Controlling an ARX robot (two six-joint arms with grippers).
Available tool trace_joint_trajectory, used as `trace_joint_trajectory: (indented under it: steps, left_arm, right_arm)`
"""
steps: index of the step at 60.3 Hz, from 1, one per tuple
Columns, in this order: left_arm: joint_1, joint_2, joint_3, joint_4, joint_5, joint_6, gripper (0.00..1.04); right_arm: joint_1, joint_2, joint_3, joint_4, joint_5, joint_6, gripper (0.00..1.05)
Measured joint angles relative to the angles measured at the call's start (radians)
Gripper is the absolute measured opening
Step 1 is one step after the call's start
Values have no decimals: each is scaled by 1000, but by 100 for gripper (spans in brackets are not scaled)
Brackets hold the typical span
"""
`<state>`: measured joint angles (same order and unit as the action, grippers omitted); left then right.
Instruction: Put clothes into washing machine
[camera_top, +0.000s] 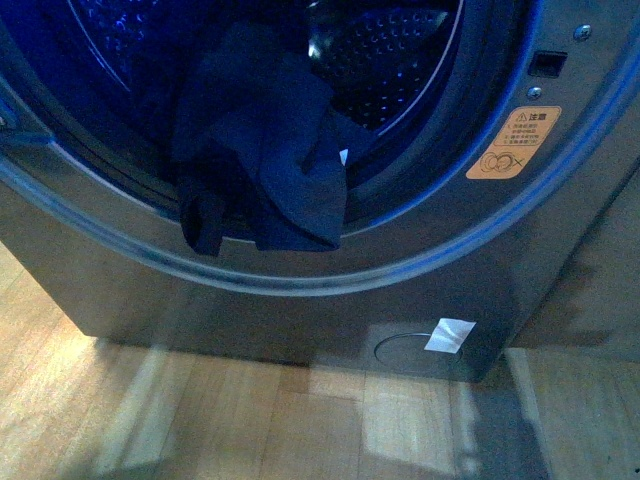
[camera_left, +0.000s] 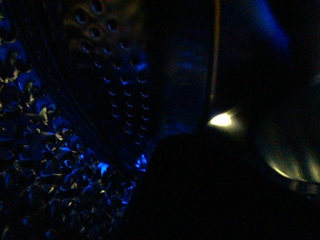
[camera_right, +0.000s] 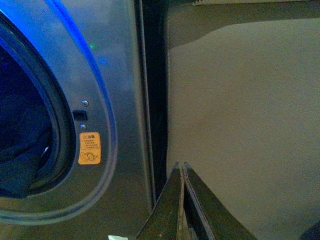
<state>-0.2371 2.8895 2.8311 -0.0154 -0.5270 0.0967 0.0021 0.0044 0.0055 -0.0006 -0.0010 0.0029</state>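
Blue light glows around the round mouth of the washing machine (camera_top: 420, 290). My front camera looks at its grey front and a wooden floor (camera_top: 200, 420) below it.

My clothes (camera_top: 265, 150) are dark navy and lie half in, half out. They hang over the black rubber ring (camera_top: 430, 170) at about 6 o'clock of the mouth. One part reaches back into the shiny drum (camera_top: 390, 70) with its many little holes. Two ends droop down over the rim toward the floor. A tiny white tag (camera_top: 343, 157) peeks out of the cloth.

An orange sticker (camera_top: 513, 142) sits on the grey front at about 4 o'clock of the mouth. A small black latch hole (camera_top: 547, 63) is just above it. A white slip of paper (camera_top: 449, 335) sits low on the front, next to a round cap (camera_top: 400, 350).

My left wrist camera is inside the drum. It is very dim there. I see holes in the steel wall (camera_left: 115, 75), blue sparkles and one bright spot. A big dark shape fills the near part. I cannot tell if my left jaws are spread or pressed together.

My right gripper (camera_right: 182, 170) is outside, beside the machine, in front of a plain beige wall (camera_right: 250, 110). Its jaws are pressed together with nothing between them. From there I see the sticker and the clothes in the mouth too.
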Motion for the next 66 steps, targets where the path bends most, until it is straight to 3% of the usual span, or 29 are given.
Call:
trace_joint_trajectory:
  steps: [16,25,44,59,66]
  left_arm:
    - [2,-1,51,-36,-18,8,7]
    - [11,-105,-227,13,-14,-5,8]
    - [21,-314,-789,92,211,-80,59]
    - [-4,-448,-1092,200,313,-84,98]
    - [-12,-515,-1218,269,343,-95,98]
  right_arm:
    - [0,0,0,0,0,0,2]
    - [0,0,0,0,0,0,2]
    - [0,0,0,0,0,0,2]
    - [0,0,0,0,0,0,2]
    - [0,0,0,0,0,0,2]
